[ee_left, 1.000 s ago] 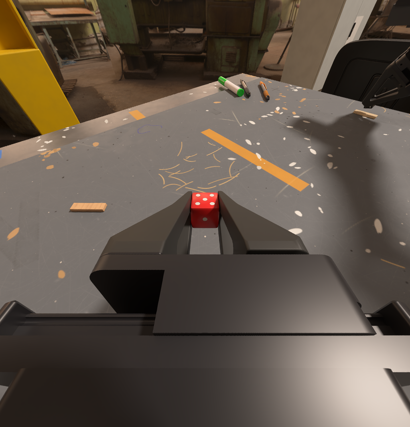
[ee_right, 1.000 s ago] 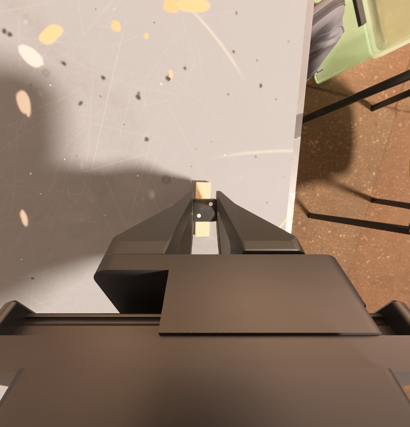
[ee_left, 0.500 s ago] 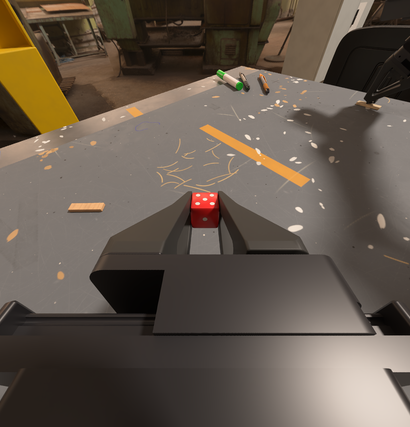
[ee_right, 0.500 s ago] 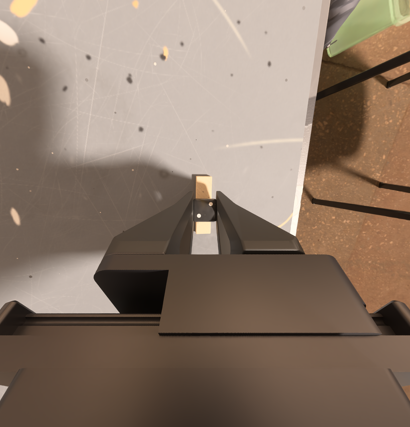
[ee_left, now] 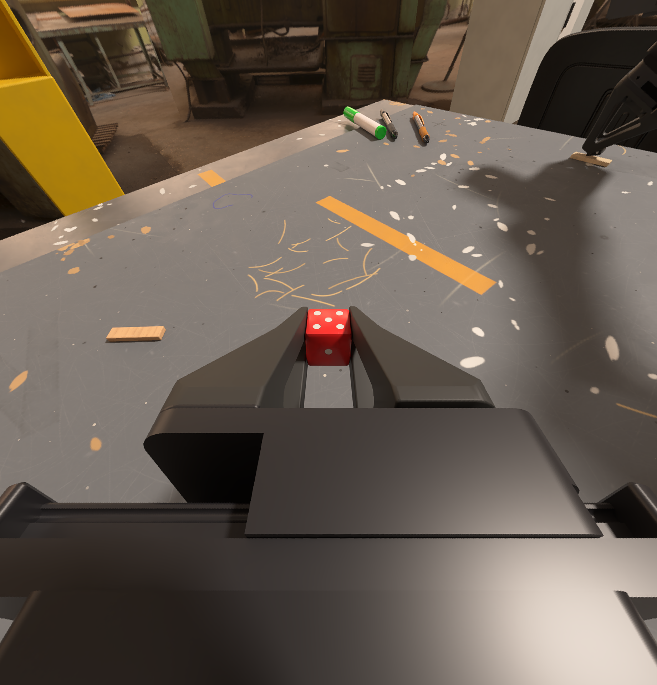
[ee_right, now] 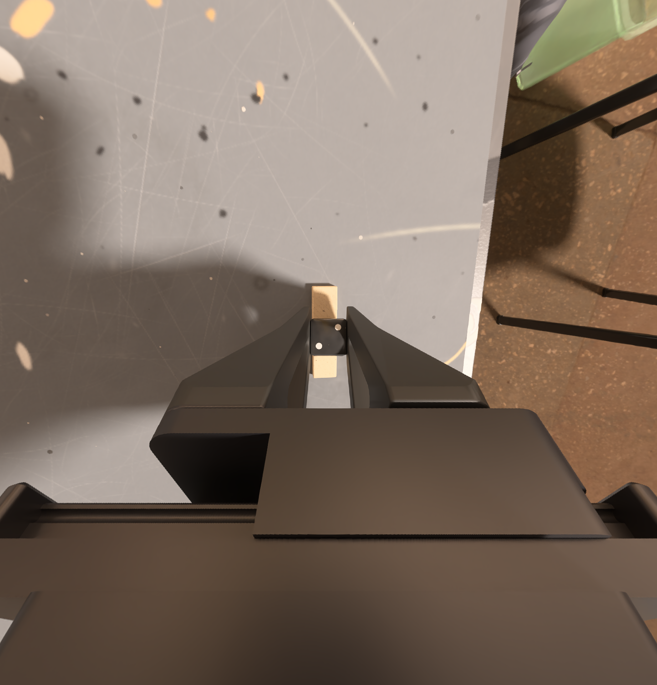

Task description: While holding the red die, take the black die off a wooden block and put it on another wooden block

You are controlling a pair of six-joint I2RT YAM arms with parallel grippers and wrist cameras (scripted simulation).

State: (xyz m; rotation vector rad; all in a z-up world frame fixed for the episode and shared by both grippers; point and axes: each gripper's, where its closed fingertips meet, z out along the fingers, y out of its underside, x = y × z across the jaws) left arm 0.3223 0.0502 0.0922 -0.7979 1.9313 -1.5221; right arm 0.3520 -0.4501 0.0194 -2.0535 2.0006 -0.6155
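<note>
My left gripper (ee_left: 327,315) is shut on the red die (ee_left: 327,337) and holds it above the grey table (ee_left: 208,370). My right gripper (ee_right: 327,315) is shut on the black die (ee_right: 327,336), directly over a small wooden block (ee_right: 324,302) that lies near the table's right edge. In the left wrist view the right gripper (ee_left: 595,150) has its tips down at that block (ee_left: 594,160). A second wooden block (ee_left: 135,333) lies flat on the table, to the left of the red die.
A green-capped marker (ee_left: 365,122), a black pen (ee_left: 389,124) and an orange pen (ee_left: 420,128) lie at the far table edge. A yellow cabinet (ee_left: 41,129) stands beyond the table on the left. The table's right edge (ee_right: 482,259) runs close to the right gripper, with floor and chair legs beyond.
The right gripper has come down with the black die to the wooden block by the right edge. The left gripper keeps hold of the red die and has shifted slightly.
</note>
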